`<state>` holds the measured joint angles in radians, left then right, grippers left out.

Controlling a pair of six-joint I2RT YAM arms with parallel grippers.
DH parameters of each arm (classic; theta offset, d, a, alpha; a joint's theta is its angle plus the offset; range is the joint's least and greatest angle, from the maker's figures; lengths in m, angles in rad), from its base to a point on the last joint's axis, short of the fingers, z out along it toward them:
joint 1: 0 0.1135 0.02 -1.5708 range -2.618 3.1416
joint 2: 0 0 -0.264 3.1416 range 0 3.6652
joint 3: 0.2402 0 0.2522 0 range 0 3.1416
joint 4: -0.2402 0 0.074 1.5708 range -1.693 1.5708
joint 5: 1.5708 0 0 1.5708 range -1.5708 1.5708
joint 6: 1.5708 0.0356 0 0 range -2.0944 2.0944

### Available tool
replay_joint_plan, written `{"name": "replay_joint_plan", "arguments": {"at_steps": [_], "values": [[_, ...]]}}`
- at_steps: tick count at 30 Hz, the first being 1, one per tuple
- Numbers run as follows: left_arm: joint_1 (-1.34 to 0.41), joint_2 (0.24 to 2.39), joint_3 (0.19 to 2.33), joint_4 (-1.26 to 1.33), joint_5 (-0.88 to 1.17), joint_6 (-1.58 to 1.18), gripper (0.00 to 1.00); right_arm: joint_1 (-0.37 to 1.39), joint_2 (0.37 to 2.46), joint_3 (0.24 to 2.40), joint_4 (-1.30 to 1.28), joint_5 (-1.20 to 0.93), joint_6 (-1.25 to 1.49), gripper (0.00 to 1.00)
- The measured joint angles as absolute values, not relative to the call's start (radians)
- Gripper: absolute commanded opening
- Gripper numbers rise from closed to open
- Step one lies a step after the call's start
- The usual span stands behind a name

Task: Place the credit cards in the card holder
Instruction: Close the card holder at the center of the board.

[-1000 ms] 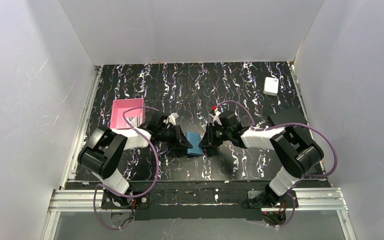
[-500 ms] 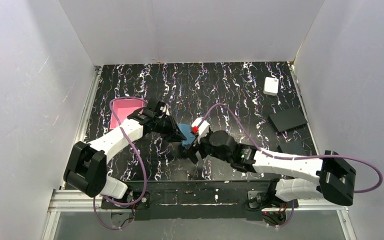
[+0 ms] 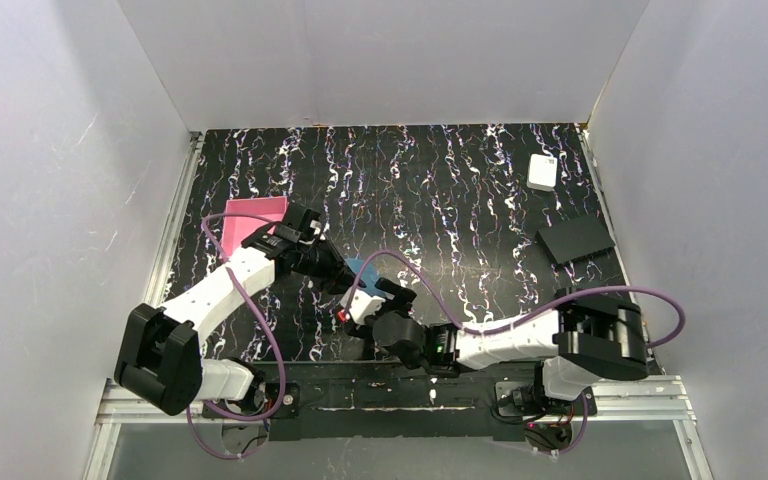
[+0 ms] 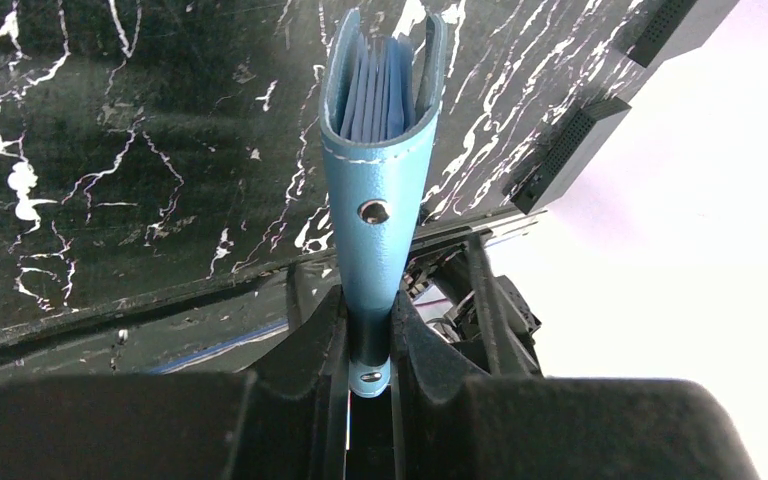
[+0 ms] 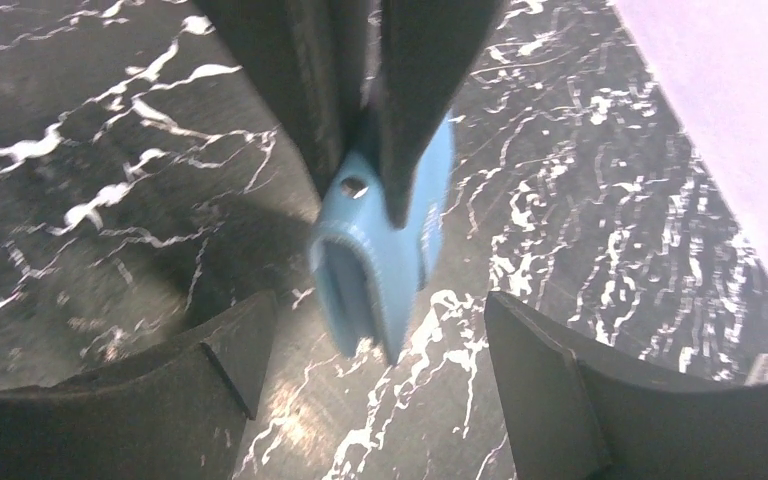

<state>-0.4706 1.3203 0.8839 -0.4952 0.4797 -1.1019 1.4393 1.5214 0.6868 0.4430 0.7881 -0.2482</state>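
The card holder [image 3: 363, 271] is a teal folded wallet held on edge above the table, just in front of centre. My left gripper [image 4: 370, 335] is shut on its snap-tab end, and its pale blue-grey slots [image 4: 375, 95] show to that camera. In the right wrist view the card holder [image 5: 385, 260] hangs from the left gripper's dark fingers [image 5: 415, 90]. My right gripper [image 5: 375, 385] stands open just short of the holder, with nothing between its fingers [image 5: 545, 390]. From above, the right gripper [image 3: 365, 296] sits just in front of the holder. The credit cards are out of view.
A pink tray [image 3: 248, 222] lies at the left behind the left arm. A white box [image 3: 542, 172] sits at the far right corner, with a flat black rectangle [image 3: 575, 240] nearer along the right side. White walls close in three sides.
The right arm raised and turned its gripper close by the holder and opened its jaws. The left gripper raised the holder and carried it a little to the left.
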Motion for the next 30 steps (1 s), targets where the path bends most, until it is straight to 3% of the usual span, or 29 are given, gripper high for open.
{"name": "replay_joint_plan", "arguments": {"at_steps": [2,4,7,10,11,12,15,17,19,24,30], "values": [[-0.471,1.320,0.873,-0.499,0.480,-1.114,0.00,1.452,1.560,0.698,0.492,0.858,-0.276,0.81],[-0.471,1.320,0.869,-0.505,0.479,-1.122,0.00,1.461,1.593,0.707,0.536,0.906,-0.298,0.71],[-0.471,1.319,0.868,-0.506,0.479,-1.132,0.00,1.468,1.629,0.725,0.579,0.956,-0.312,0.40],[-0.469,1.315,0.869,-0.494,0.484,-1.149,0.00,1.472,1.669,0.755,0.587,0.989,-0.301,0.17],[-0.467,1.311,0.869,-0.492,0.481,-1.150,0.03,1.476,1.681,0.762,0.592,1.000,-0.294,0.09],[-0.467,1.308,0.869,-0.496,0.475,-1.150,0.14,1.478,1.689,0.765,0.596,1.009,-0.286,0.03],[-0.468,1.305,0.871,-0.507,0.455,-1.136,0.62,1.478,1.688,0.764,0.585,1.006,-0.229,0.01],[-0.468,1.298,0.890,-0.543,0.435,-1.110,0.85,1.462,1.672,0.753,0.558,0.980,-0.148,0.01],[-0.467,1.280,0.929,-0.593,0.385,-1.072,0.97,1.422,1.633,0.725,0.517,0.919,-0.048,0.01],[-0.466,1.166,1.039,-0.685,0.187,-0.944,0.98,1.237,1.468,0.593,0.496,0.642,0.233,0.01],[-0.461,0.987,0.911,-0.583,0.164,-0.803,0.80,0.911,1.400,0.447,0.591,0.243,0.587,0.01]]}}
